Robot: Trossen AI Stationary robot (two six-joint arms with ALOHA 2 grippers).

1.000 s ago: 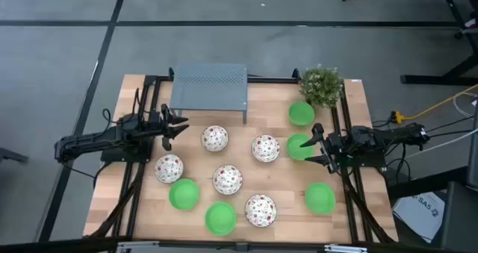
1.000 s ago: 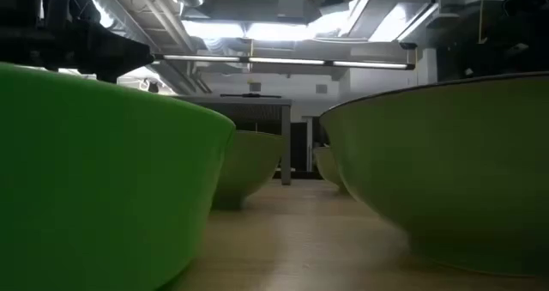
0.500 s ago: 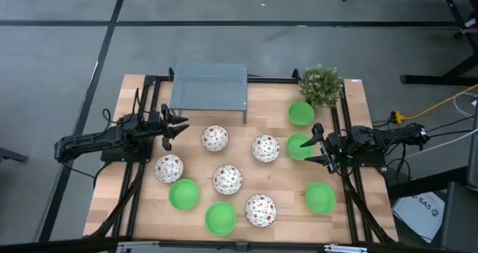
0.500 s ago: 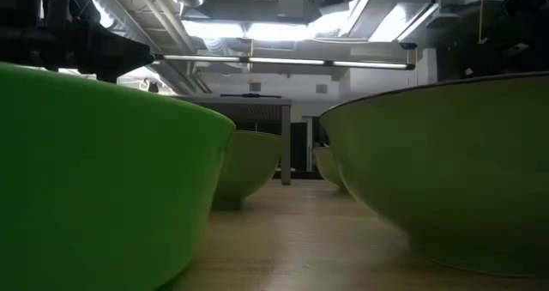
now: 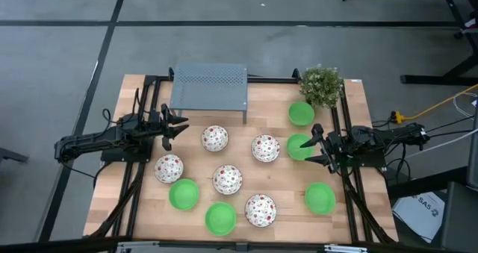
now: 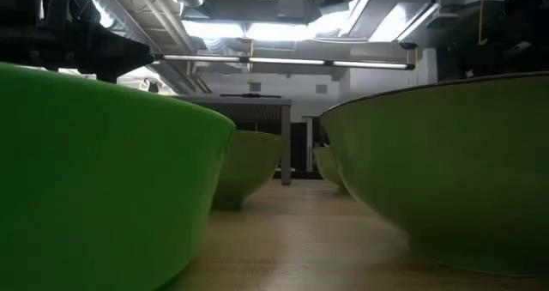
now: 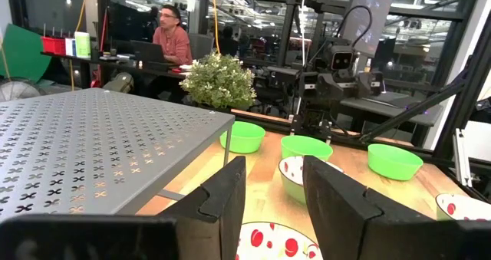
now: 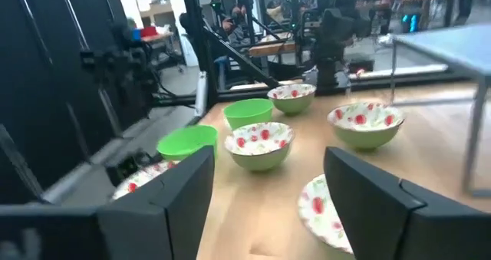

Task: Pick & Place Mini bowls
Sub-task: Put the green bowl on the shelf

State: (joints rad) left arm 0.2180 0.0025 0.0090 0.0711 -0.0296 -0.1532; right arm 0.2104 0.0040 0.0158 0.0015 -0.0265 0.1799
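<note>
**A:** So where are the mini bowls sitting? I count ten on the wooden table [image 5: 142,208].

**B:** Yep, ten. The five speckled bowls are bunched in the middle: one [image 5: 214,139] just in front of the grey perforated stand [image 5: 209,88], one [image 5: 265,148] beside it toward the right edge, one [image 5: 169,168] nearer the left edge, one [image 5: 228,179] dead center, and one [image 5: 261,210] close to the front edge. Of the green bowls, two are by the front edge left of center [image 5: 184,194] [image 5: 220,218], one [image 5: 320,198] is toward the front right corner, one [image 5: 301,113] sits just in front of the potted plant [image 5: 322,85] at the back right, and one [image 5: 299,146] is by the right edge.

**A:** And the grippers?

**B:** The right gripper [image 5: 318,147] is well above that right-edge green bowl, fingers apart, not around the bowl's edge. It's not touching. The left gripper [image 5: 172,126] is parked near the left edge, beside the stand's front left corner, jaws apart, nothing between them.

**A:** Anything from the low camera?

**B:** Mostly just huge green bowl walls up close.
</note>
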